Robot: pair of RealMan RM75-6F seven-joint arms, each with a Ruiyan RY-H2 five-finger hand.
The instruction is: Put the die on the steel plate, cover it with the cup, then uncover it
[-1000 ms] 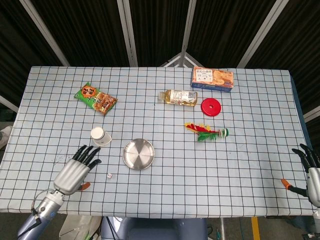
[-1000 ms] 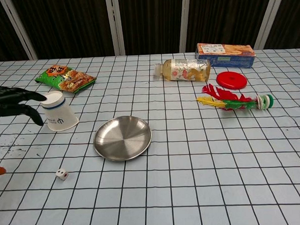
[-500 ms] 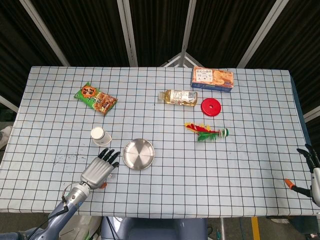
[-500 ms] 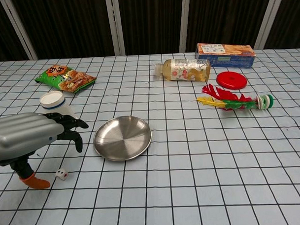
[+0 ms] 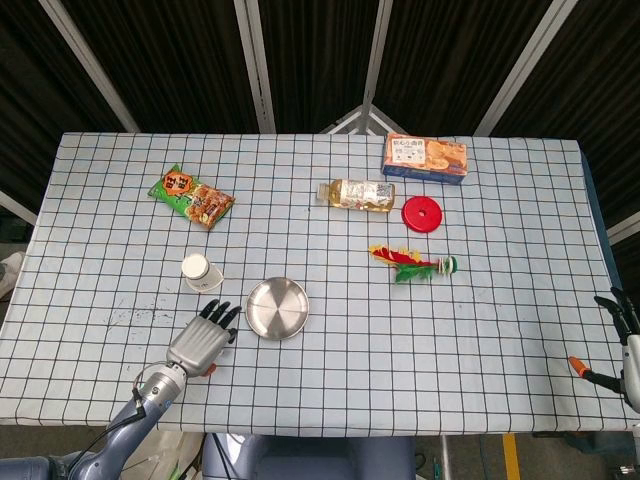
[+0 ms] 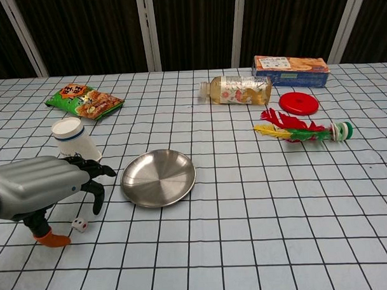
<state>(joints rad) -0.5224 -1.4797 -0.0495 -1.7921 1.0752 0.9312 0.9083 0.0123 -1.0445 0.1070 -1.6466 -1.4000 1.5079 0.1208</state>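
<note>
The small white die [image 6: 80, 225] lies on the checked cloth, left of and nearer than the round steel plate [image 6: 158, 178] [image 5: 277, 308], which holds nothing. A white paper cup [image 6: 74, 141] [image 5: 199, 271] with a blue band stands behind and to the left of the plate. My left hand [image 6: 42, 185] [image 5: 200, 340] hovers over the die with fingers apart; the die sits between the orange thumb tip and the dark fingers, untouched. The head view hides the die under this hand. My right hand [image 5: 625, 335] is at the table's right edge, fingers spread, holding nothing.
At the back lie a green snack bag [image 6: 84, 101], a bottle on its side [image 6: 237, 90], an orange biscuit box [image 6: 290, 64], a red disc [image 6: 299, 104] and a feathered shuttlecock [image 6: 301, 131]. The front table edge runs close below my left hand.
My left hand has moved right from beside the cup to over the die and dropped lower. The right hand slid slightly toward the table's edge. Die, cup and plate stayed put.
</note>
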